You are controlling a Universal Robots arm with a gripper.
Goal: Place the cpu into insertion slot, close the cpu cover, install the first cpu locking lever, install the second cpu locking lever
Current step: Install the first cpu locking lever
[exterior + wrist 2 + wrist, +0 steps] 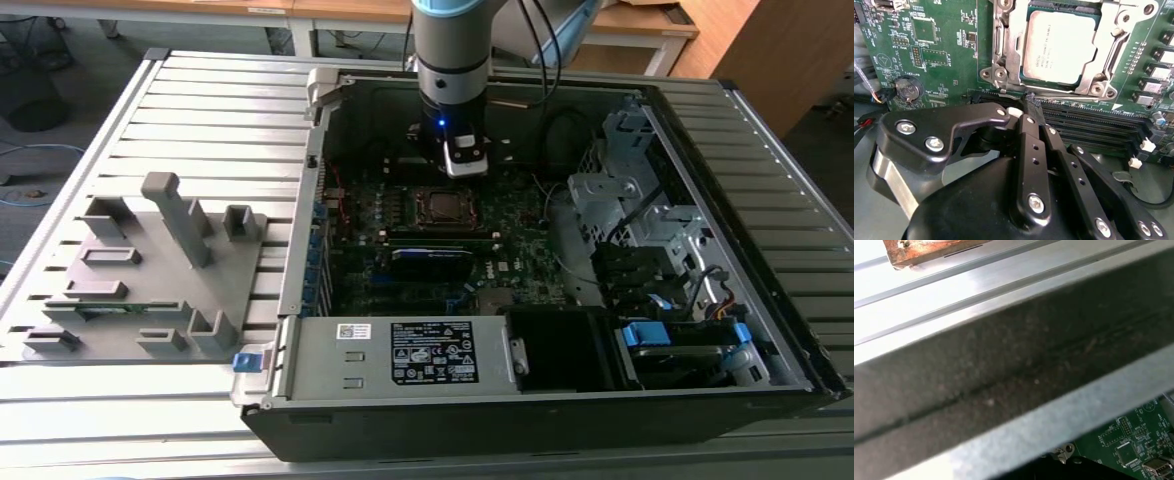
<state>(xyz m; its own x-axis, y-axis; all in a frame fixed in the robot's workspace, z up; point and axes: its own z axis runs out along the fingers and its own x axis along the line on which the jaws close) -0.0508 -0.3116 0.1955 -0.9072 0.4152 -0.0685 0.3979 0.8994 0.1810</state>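
The cpu (1061,47) lies flat in the insertion slot (441,205) on the green motherboard, its silver-grey top facing up. The cpu cover (1006,55), a silvery metal frame, lies down around the chip's edges. In the second wrist view my gripper (1021,106) hovers beside the socket over the edge of the memory slots, its black fingers (1026,145) drawn together with nothing between them. The exterior view has my gripper (465,165) pointing down inside the case, just behind the socket. How the locking levers stand is not clear.
The open computer case (307,300) lies on a slatted metal table. A power supply (400,355) fills its front and a drive cage (627,190) stands at the exterior view's right. A grey parts fixture (147,270) sits outside on the left. Memory slots (1094,125) and a coin battery (908,89) flank the socket.
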